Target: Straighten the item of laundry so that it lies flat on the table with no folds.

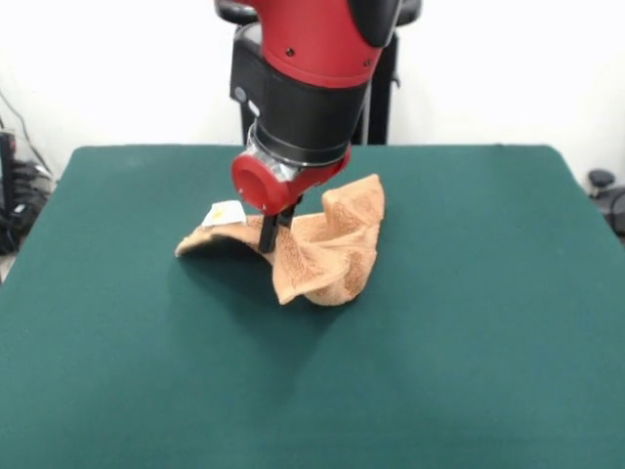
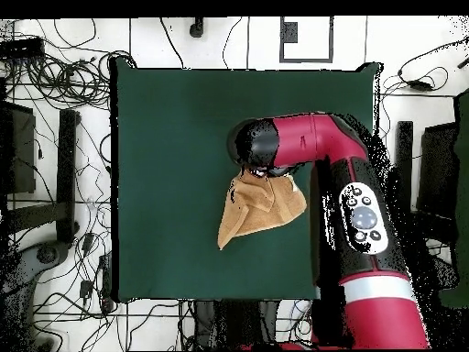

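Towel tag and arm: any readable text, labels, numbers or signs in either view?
None readable.
White tag on the towel: a faint yellowish mark, too small to read.
Button panel on the red arm: round controls, no legible markings.
Green table: no text.

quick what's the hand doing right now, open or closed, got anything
Hand: closed on the towel, which hangs bunched and partly lifted off the table.
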